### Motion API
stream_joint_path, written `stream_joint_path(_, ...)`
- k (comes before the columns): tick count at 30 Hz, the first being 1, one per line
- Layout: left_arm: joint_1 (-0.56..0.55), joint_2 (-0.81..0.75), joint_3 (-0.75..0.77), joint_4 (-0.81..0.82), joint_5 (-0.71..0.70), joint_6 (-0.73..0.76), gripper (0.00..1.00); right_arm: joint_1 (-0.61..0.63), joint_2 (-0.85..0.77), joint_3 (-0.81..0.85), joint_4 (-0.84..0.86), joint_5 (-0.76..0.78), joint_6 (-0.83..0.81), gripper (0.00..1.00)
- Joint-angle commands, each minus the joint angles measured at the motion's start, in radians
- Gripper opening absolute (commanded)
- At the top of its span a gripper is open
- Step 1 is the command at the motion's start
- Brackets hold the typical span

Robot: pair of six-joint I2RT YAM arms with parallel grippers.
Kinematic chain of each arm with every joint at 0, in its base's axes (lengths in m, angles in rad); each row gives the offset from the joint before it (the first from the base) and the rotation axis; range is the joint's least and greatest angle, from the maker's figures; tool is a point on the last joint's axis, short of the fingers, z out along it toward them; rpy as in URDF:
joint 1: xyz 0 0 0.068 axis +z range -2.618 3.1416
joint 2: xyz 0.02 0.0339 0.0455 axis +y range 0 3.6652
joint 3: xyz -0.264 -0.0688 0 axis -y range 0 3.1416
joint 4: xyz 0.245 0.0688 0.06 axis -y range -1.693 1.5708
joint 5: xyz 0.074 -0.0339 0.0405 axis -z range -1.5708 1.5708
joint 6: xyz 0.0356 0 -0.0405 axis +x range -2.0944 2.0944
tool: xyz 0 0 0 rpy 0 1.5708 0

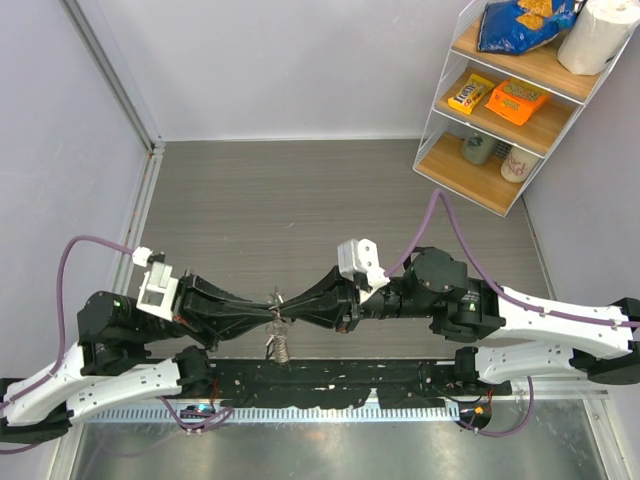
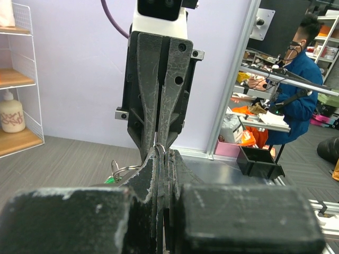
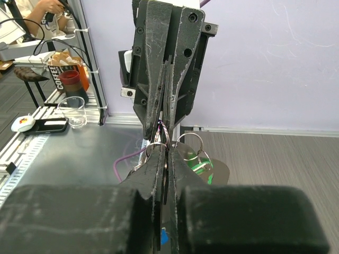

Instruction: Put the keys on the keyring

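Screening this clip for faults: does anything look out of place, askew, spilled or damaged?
Nothing stands out. The left gripper and right gripper meet tip to tip, both shut, with the keyring and keys dangling between them near the table's front edge. Which piece each pinches is unclear.

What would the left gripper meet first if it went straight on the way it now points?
The left gripper would meet the right gripper almost at once: they point tip to tip, both shut on the keyring between them. Whether the tips already touch is unclear.
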Motion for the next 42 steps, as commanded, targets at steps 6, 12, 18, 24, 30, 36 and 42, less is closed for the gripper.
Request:
stream_joint_path(6, 0.001, 0.053, 0.016, -0.027, 0.03, 0.002, 0.0, 0.005, -0.001, 0.018, 0.059, -0.047, -0.024, 0.05)
stream_joint_path(12, 0.001, 0.053, 0.029, -0.081, 0.027, 0.002, 0.0, 0.005, -0.046, -0.022, 0.074, -0.052, -0.021, 0.05)
stream_joint_path(18, 0.002, 0.053, 0.054, -0.142, 0.035, -0.009, 0.09, 0.005, -0.081, -0.049, 0.047, -0.033, -0.018, 0.05)
stream_joint_path(24, 0.001, 0.057, 0.091, -0.263, 0.029, -0.016, 0.24, 0.005, -0.114, -0.078, 0.019, -0.025, -0.014, 0.05)
stream_joint_path(30, 0.002, 0.073, 0.129, -0.36, 0.015, -0.015, 0.29, 0.005, -0.121, -0.108, -0.006, -0.027, -0.008, 0.05)
stream_joint_path(36, 0.002, 0.071, 0.123, -0.368, 0.015, -0.015, 0.28, 0.005, -0.129, -0.149, 0.01, -0.018, 0.004, 0.05)
stream_joint_path(42, 0.001, 0.074, 0.108, -0.366, 0.0, -0.01, 0.28, 0.005, -0.147, -0.16, 0.004, -0.015, 0.004, 0.05)
